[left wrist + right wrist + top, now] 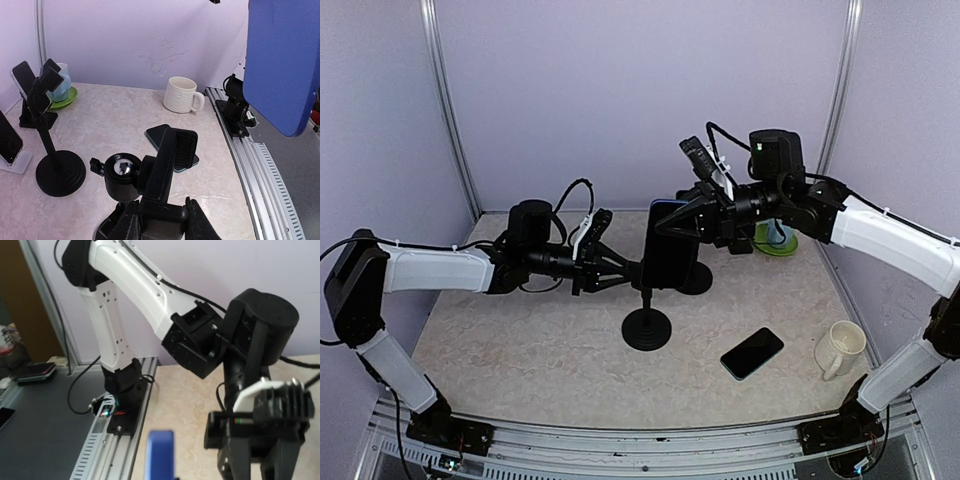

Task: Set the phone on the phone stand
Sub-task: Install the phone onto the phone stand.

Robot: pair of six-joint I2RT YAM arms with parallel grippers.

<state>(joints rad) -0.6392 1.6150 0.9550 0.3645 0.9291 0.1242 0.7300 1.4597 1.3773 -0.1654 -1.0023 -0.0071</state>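
My left claw (620,268) is pinched on the head of the phone stand (646,326), with my fingers (200,227) on either side of its black cradle, just above the post. My right claw (692,223) is pressed tight on the blue-cased phone (670,252) near its top. It holds the phone upright just beside that cradle, above the stand's round base. On the table (520,350) a dark phone (752,352) lies flat to the right of the base, with a cream mug (840,348) beyond it. A teal cup (61,87) sits on a green saucer (67,100) at the back.
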